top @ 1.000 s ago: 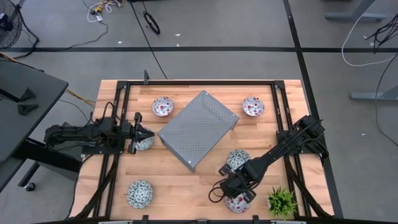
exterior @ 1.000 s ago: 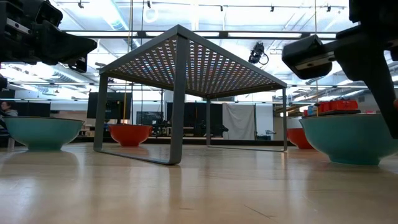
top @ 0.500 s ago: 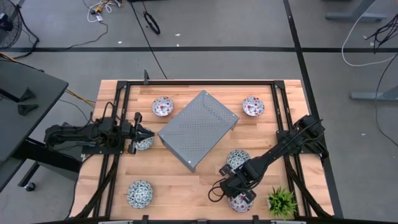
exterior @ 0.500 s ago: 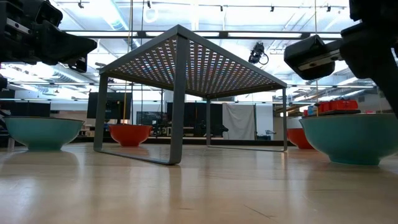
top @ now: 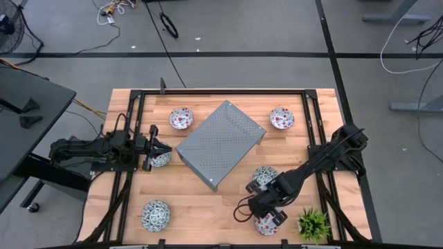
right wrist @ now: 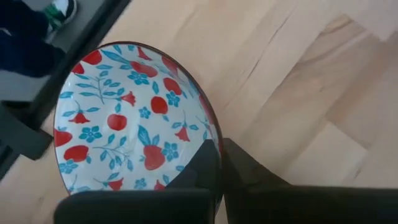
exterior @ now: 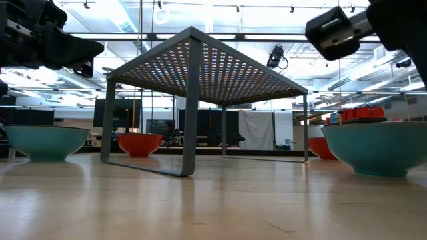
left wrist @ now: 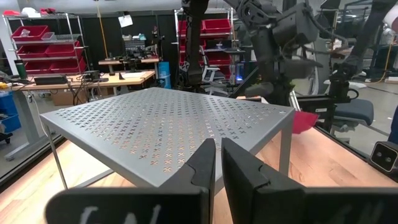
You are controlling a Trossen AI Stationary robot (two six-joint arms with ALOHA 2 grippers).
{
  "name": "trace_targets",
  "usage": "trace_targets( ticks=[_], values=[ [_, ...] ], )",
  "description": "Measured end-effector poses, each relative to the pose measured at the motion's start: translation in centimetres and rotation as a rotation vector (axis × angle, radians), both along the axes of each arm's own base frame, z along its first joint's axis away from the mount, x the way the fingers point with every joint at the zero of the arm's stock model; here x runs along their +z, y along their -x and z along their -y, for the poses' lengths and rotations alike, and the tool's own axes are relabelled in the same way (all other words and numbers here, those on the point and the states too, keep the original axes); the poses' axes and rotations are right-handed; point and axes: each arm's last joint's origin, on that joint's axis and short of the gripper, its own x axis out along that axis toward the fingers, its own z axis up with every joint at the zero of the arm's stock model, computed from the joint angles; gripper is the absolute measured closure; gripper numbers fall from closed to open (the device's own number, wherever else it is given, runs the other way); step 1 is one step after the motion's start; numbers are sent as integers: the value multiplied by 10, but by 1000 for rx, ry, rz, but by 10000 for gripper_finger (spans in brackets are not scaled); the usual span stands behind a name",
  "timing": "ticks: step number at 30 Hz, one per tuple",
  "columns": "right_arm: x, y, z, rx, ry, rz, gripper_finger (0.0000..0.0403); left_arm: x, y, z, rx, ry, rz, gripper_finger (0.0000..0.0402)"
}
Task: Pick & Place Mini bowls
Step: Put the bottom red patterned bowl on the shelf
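my right gripper (right wrist: 219, 163) is clenched on the rim of a red-patterned mini bowl (right wrist: 134, 118), one finger inside and one outside the wall; from above, that bowl (top: 266, 223) sits near the front edge of the wooden table (top: 208, 207), just beside the small potted plant (top: 313, 225). a teal-patterned bowl (top: 266, 176) lies just behind my wrist. the grey perforated stand (top: 220, 144) fills the middle of the table. my left gripper (left wrist: 217, 163) hangs at the stand's left side with its fingers nearly together, grasping nothing, over another teal bowl (top: 161, 159). two red bowls (top: 181, 118) (top: 282, 117) rest toward the back, and one teal bowl (top: 156, 215) at the front left.
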Motion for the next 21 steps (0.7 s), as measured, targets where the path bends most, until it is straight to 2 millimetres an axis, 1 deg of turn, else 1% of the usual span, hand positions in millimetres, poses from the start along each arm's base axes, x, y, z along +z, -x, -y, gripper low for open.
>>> trace_targets(
  ticks=[4,8,13,17,21],
  values=[
    [11,1,6,-55,-37,3,400,0,0,0,0,0,0,372],
    [29,1,13,-181,-122,-45,401,0,0,0,0,0,0,372],
    [63,-5,22,-311,-208,-44,402,0,0,0,0,0,0,372],
    [88,-12,29,-360,-269,-40,402,0,0,0,0,0,0,372],
    [113,-21,39,-394,-311,3,403,0,0,0,-1,0,0,372]
  ],
)
